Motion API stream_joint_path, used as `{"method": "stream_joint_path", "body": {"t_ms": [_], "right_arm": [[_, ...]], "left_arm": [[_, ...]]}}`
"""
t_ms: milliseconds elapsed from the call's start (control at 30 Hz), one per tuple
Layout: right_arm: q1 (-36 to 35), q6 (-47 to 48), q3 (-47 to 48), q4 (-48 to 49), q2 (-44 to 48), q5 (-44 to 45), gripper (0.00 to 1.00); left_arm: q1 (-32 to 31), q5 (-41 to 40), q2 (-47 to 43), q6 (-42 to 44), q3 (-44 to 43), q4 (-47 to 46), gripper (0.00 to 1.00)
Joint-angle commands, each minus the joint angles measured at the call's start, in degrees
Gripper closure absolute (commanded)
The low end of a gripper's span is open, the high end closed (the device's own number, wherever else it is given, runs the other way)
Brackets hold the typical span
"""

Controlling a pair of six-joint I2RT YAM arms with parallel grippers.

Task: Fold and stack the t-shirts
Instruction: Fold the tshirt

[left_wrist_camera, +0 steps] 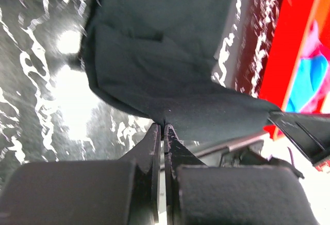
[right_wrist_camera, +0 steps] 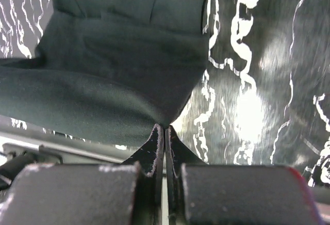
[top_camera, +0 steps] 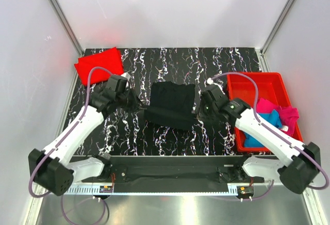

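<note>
Black t-shirt (top_camera: 170,105) half folded on the surface (top_camera: 154,65), spanning the gap between both pairs of jaws. Left jaws clamped on its near-left edge, right jaws clamped on its near-right edge. Beyond left jaws, folded red t-shirt (top_camera: 99,65). Outside right jaws, magenta t-shirt (top_camera: 286,112) and blue t-shirt (left_wrist_camera: 308,83) heaped in red bin (top_camera: 252,83).
</note>
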State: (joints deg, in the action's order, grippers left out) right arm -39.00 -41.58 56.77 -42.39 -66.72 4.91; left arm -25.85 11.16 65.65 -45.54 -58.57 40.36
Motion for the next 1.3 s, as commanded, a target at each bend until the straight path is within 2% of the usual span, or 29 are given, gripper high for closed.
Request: {"method": "stream_joint_path", "body": {"t_ms": [0,200,400,600,800,933,1067,1267], "right_arm": [[1.56,4.05,5.18,2.4,-4.63,4.23,1.0],[6.13,7.82,9.84,6.18,-11.31,1.78,1.0],[10.61,10.55,13.88,8.73,-16.24,-1.03,1.0],[12.98,12.31,17.93,10.31,-20.64,-1.04,1.0],[15.01,12.93,19.86,13.03,-24.24,-1.39,1.0],[15.1,13.46,21.1,13.48,-25.04,-3.23,1.0],[15.01,12.67,20.31,11.72,-23.03,-6.21,1.0],[14.84,11.26,12.42,8.91,-13.99,-11.14,1.0]], "left_arm": [[2.64,0.88,3.34,3.7,-3.74,-4.05,1.0],[5.89,3.95,13.61,7.83,-11.03,-8.45,1.0],[7.47,6.6,19.25,9.86,-17.8,-13.99,1.0],[9.14,13.7,26.97,9.59,-20.79,-22.68,1.0],[9.94,16.96,31.2,9.24,-22.29,-31.65,1.0],[10.03,16.36,32.17,8.8,-23.09,-33.24,1.0],[10.11,14.68,29.99,7.57,-19.15,-31.14,1.0],[9.94,12.58,18.04,5.81,-9.47,-26.59,1.0]]}}
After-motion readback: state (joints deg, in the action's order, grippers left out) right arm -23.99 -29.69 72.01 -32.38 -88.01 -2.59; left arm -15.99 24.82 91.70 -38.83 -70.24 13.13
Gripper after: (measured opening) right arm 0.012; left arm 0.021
